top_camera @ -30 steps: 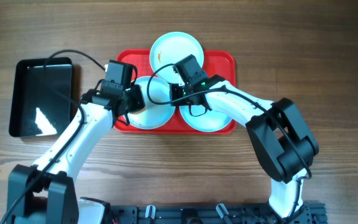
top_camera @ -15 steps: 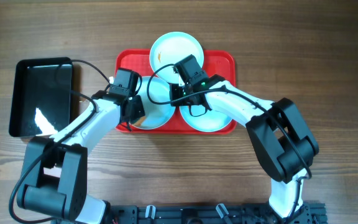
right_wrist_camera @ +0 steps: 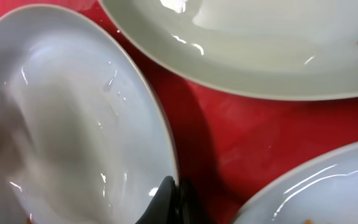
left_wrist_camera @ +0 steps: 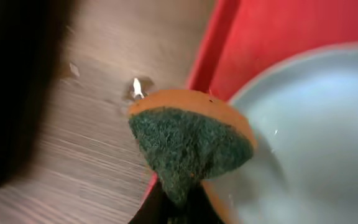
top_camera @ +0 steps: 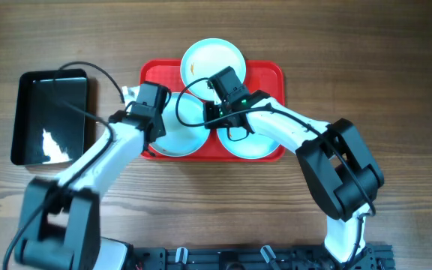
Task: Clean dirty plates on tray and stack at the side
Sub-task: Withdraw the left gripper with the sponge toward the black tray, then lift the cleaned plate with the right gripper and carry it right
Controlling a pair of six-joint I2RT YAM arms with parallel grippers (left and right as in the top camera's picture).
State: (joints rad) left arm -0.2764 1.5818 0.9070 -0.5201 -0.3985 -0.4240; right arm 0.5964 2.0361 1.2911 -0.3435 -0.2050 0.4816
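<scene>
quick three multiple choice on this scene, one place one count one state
1. Relative to the red tray, the black tray lies: A) on it B) to its left C) to its right
2. The plates on the red tray number: A) two B) three C) four
3. The left gripper is: A) open and empty B) shut on a sponge C) shut on a cup
Answers: 1 B, the overhead view shows it apart, off the left end. 2 B, three pale rounds show overhead. 3 B, its wrist view shows the sponge pinched between the fingers.
</scene>
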